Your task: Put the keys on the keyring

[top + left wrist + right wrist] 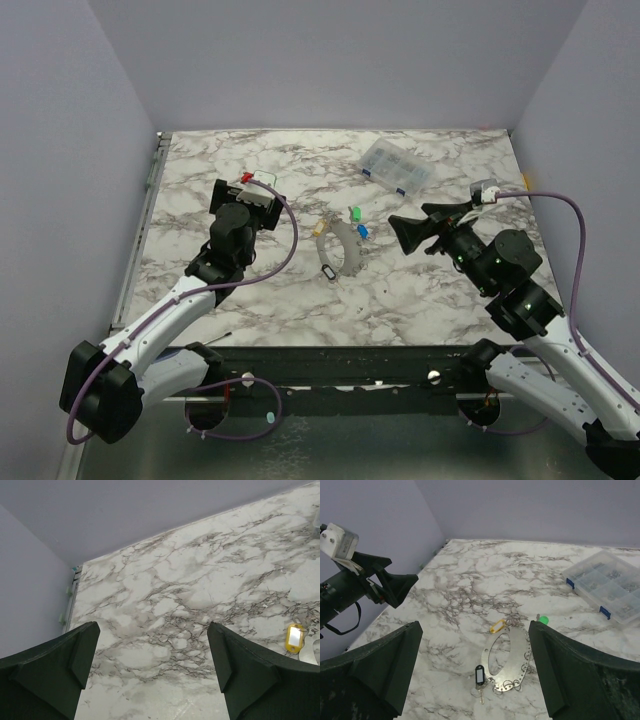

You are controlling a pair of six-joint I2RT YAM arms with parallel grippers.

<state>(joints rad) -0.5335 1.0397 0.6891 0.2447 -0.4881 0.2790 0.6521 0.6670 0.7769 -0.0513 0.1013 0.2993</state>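
keys (479, 674) around keyring (521, 655), marble table (470, 580)

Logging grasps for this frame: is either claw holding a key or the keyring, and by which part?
Nothing is held. The left claw and the right claw stand open and empty; the keyring lies on the table.

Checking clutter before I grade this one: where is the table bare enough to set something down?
Bare marble: the far-left stretch left of the clear box; also the near strip between the keyring and the front of the table. Crowded: the centre, where the keys cluster round the keyring, the open right gripper close beside.
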